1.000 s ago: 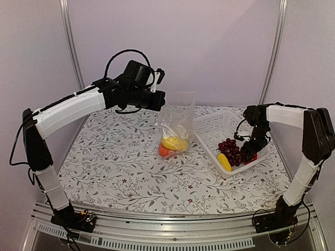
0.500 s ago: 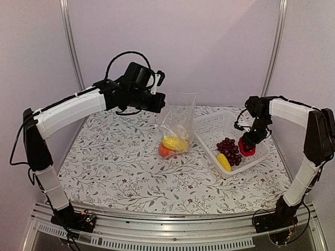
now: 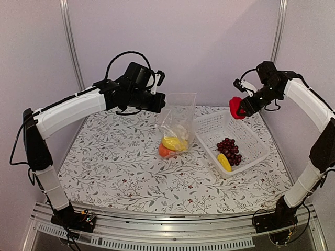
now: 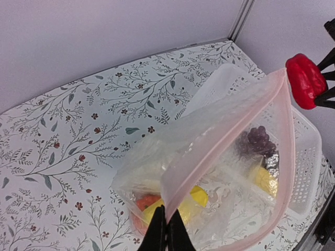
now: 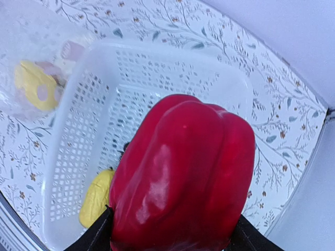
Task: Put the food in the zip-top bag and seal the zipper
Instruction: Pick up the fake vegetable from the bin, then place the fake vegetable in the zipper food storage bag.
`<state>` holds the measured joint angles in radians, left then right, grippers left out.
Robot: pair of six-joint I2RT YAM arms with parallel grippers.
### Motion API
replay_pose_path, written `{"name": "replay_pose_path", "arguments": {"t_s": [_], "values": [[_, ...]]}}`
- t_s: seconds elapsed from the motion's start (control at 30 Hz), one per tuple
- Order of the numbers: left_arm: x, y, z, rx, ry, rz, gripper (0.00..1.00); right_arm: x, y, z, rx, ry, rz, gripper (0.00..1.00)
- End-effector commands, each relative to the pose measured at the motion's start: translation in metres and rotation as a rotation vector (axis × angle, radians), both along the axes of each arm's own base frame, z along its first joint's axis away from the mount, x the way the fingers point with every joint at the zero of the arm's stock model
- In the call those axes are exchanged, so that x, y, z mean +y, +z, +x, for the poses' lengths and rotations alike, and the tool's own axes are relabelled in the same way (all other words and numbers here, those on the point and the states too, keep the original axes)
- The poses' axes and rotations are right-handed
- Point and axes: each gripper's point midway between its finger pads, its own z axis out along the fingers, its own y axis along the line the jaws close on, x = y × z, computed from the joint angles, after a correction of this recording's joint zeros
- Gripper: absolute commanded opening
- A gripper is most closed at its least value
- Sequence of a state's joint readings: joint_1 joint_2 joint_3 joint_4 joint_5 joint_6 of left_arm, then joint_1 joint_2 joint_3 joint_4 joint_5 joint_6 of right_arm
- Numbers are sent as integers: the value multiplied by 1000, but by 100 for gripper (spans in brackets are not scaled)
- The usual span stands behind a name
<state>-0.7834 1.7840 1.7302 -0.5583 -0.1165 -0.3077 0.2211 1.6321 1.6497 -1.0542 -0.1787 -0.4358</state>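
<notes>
The clear zip-top bag (image 3: 178, 117) hangs upright at mid-table, its mouth open. My left gripper (image 3: 160, 101) is shut on the pinkish zipper (image 4: 226, 129) at the mouth's near corner, fingertips pinched together (image 4: 167, 230). Inside lie a yellow piece (image 3: 173, 143), an orange piece (image 3: 164, 151) and something white. My right gripper (image 3: 241, 106) is shut on the red pepper (image 3: 235, 107), high above the basket's far side and right of the bag. The pepper (image 5: 183, 178) fills the right wrist view between the black fingers (image 5: 97, 236). Purple grapes (image 3: 229, 146) and a second yellow piece (image 3: 224, 161) lie in the basket.
The white lattice basket (image 3: 213, 124) stands just right of the bag, touching or nearly touching it. Floral cloth (image 3: 115, 162) covers the table. Metal frame posts (image 3: 276, 47) rise at the back corners, the right one close behind my right arm.
My right gripper closed on the red pepper in the basket and carried it up and toward the back. The left arm and the bag have stayed put.
</notes>
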Motion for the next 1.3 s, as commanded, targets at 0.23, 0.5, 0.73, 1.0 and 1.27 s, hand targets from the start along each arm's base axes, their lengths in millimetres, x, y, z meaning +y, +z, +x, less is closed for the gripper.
{"name": "replay_pose_path", "arguments": {"t_s": [0.23, 0.5, 0.73, 1.0, 1.27], "values": [[-6, 23, -5, -21, -20, -55, 0, 84, 147, -23, -251, 333, 480, 47], [-9, 26, -10, -20, -29, -65, 0, 133, 166, -48, -238, 497, 610, 46], [-10, 29, -11, -24, -34, -72, 0, 178, 177, -74, -246, 653, 731, 46], [-15, 38, -15, -20, -56, -114, 0, 217, 156, -80, -299, 742, 708, 47], [-11, 47, -19, -31, -51, -133, 0, 234, 109, -50, -257, 692, 650, 47]]}}
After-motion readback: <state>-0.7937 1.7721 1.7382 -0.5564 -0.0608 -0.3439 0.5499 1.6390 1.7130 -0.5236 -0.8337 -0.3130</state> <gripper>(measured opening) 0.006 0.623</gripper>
